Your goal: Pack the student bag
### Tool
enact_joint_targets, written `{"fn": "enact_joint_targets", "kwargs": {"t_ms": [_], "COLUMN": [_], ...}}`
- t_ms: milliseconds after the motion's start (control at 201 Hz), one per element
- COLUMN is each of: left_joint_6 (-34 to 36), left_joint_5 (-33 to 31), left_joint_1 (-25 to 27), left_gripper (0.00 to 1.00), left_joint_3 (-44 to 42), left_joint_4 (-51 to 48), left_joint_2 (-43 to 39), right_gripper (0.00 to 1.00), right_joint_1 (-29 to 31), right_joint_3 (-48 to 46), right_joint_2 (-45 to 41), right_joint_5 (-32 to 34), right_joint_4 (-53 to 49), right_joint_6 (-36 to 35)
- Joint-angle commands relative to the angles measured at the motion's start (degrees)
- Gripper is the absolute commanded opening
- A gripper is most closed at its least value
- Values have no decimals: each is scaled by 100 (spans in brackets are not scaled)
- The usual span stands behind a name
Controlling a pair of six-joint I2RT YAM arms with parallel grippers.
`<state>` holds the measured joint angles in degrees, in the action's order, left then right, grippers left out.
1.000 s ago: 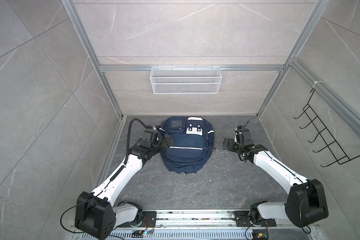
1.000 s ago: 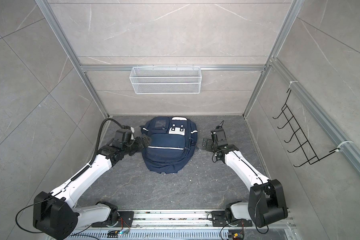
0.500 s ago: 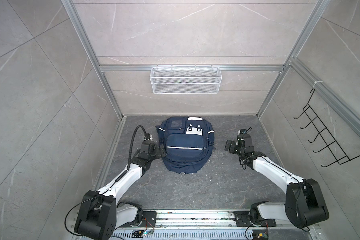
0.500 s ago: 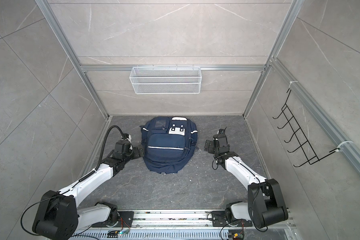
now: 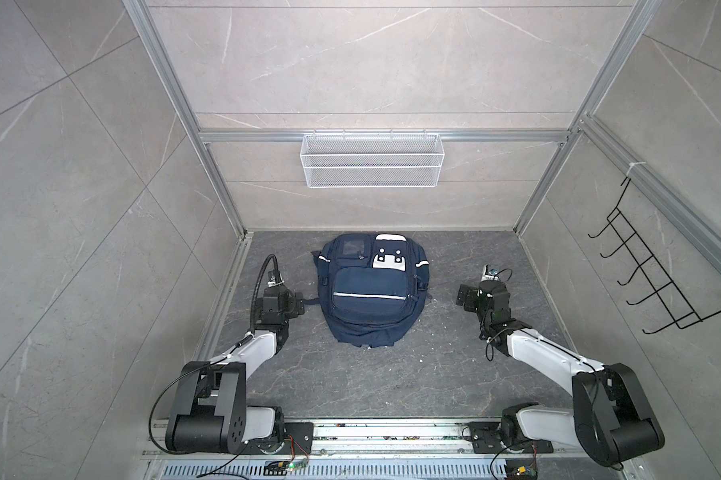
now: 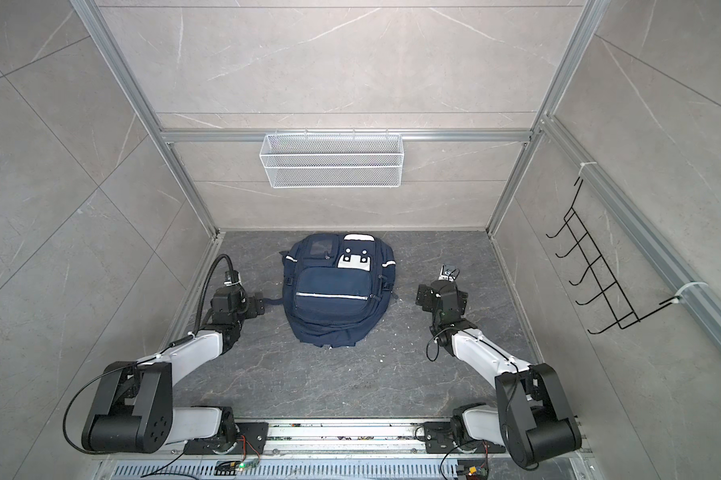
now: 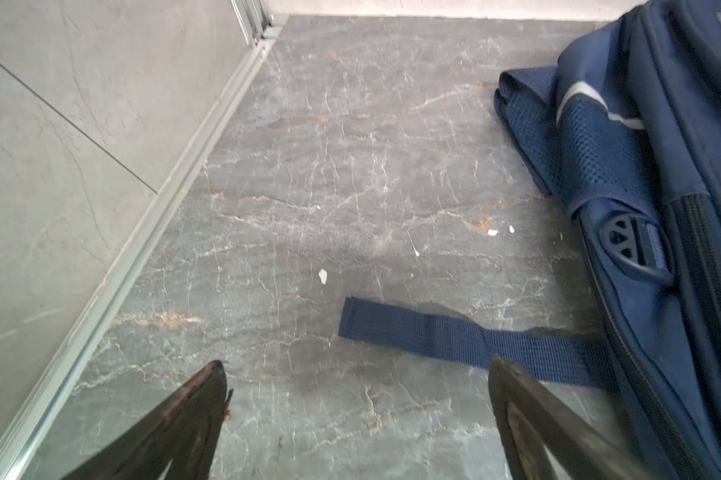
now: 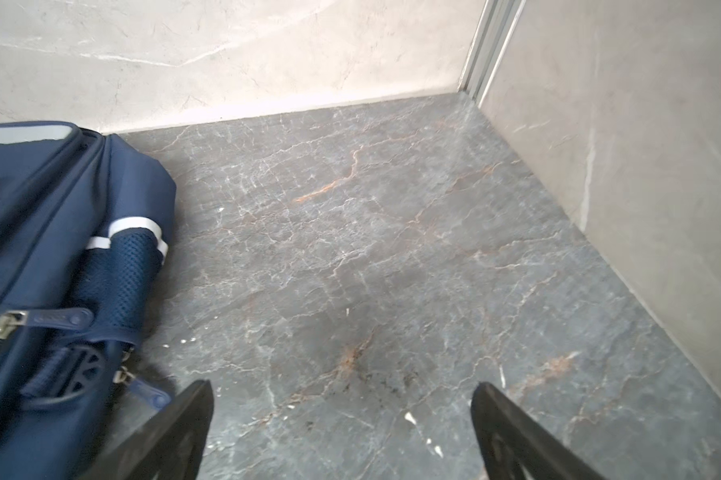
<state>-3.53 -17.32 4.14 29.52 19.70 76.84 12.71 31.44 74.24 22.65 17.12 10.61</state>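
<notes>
The student bag, navy blue with white patches and a silver stripe, lies flat and zipped shut on the dark marble floor in both top views. My left gripper hovers just left of it, open and empty, over bare floor. A loose navy strap of the bag runs out beside one fingertip. My right gripper is open and empty to the right of the bag, a clear gap away from it.
A white wire basket hangs on the back wall. A black hook rack is fixed to the right wall. Small white crumbs dot the floor. Side walls stand close behind both grippers.
The left arm has drawn back from the bag, the left gripper leaving its left edge and the right one moving only slightly right and nearer. Both jaws have stayed open.
</notes>
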Motion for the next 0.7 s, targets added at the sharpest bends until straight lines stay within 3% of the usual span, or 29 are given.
{"fn": "enact_joint_targets", "kwargs": {"t_ms": [0,154,259,393,428,607,697], "left_joint_6": [232,429,300,288,350,338,341], "left_joint_5": [378,1003,1662,1979,2070,2035,2039], "left_joint_1": [-246,-435,-799,-922,-913,-906,-902], "left_gripper": [100,100,99,99,99,100,100], "left_joint_3": [-389,-608,-1108,-955,-818,-847,-845], "left_joint_4": [1236,1989,3529,3025,2633,2720,2729], "left_joint_2": [158,435,1010,906,857,868,868], "right_gripper": [98,98,98,98,98,99,98], "right_joint_1": [-20,-16,-16,-27,-19,-91,-250], "right_joint_3": [-209,-387,-457,-711,-877,-1578,-1422], "right_joint_2": [-144,-80,16,148,230,1052,878], "right_joint_5": [299,296,362,454,502,587,146], "right_joint_4": [632,1079,1262,1908,2309,4480,3755], "right_joint_6": [-438,-597,-720,-953,-1005,-1041,-865]}}
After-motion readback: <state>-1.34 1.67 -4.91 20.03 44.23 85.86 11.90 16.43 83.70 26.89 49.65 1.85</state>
